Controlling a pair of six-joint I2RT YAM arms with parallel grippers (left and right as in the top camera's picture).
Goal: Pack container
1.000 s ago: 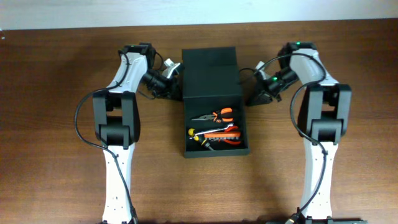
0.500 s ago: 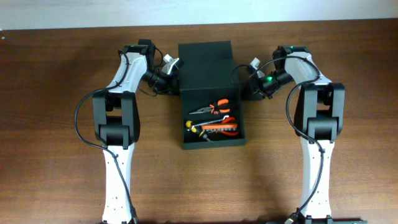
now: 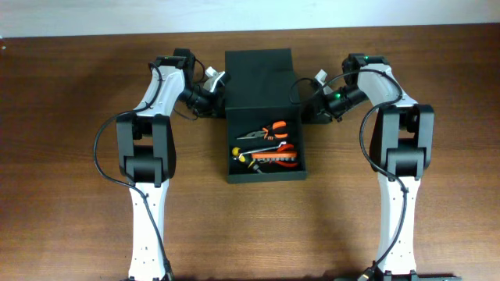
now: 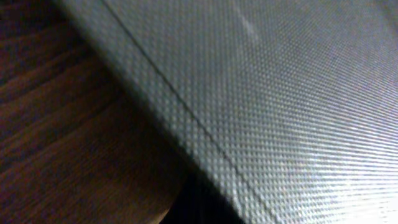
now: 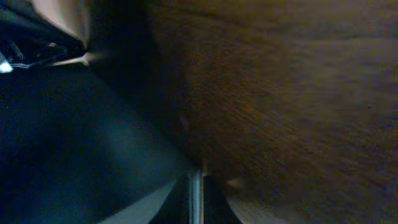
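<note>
The dark green container sits mid-table with its flap lid raised at the far end. Inside lie orange-handled pliers and other hand tools. My left gripper presses against the lid's left edge. Its wrist view shows the lid's textured surface and some of the brown table, not the fingers. My right gripper is at the lid's right edge. In the right wrist view its dark fingers meet in a thin line beside the dark container wall.
The brown wooden table stretches out on both sides and in front of the container. Both arms reach in from the near edge, and their cables hang close to the lid.
The container and lid have shifted toward the far side of the table, and both grippers moved in closer to the lid's edges. Little has changed over the last half second.
</note>
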